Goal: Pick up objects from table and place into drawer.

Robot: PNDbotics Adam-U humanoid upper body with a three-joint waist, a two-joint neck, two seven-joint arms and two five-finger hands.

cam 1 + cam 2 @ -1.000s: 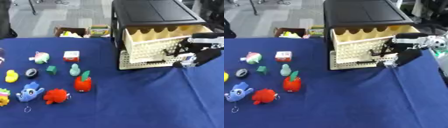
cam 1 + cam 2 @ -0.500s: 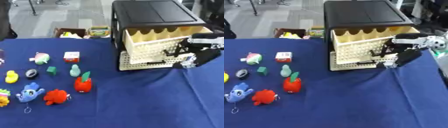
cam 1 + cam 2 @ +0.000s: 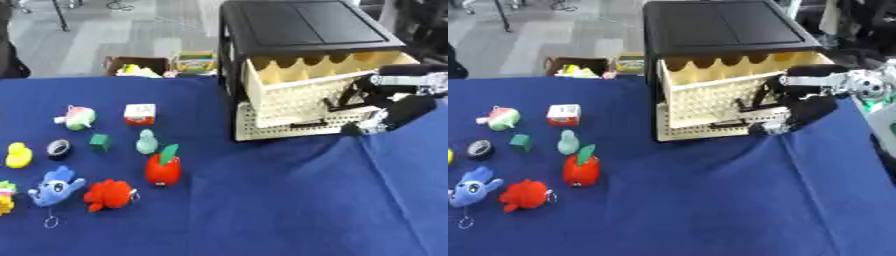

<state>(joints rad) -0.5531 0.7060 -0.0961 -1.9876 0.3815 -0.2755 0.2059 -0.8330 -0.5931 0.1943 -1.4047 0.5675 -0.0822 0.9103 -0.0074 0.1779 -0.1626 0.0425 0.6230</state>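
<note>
My right hand [image 3: 798,112] stays at the open drawer [image 3: 737,87] front, fingers starting to open; whether they grip it, I cannot tell. Drawer-opening step. Next: fetch the red apple toy [image 3: 163,167].

The right hand [image 3: 798,112] sits against the open cream drawer [image 3: 710,95], too blurred to tell whether its fingers grip the front. At the near left, a yellow-green toy [image 3: 4,197] is cut by the picture's edge, and the drawer's inside is hidden behind its front wall
</note>
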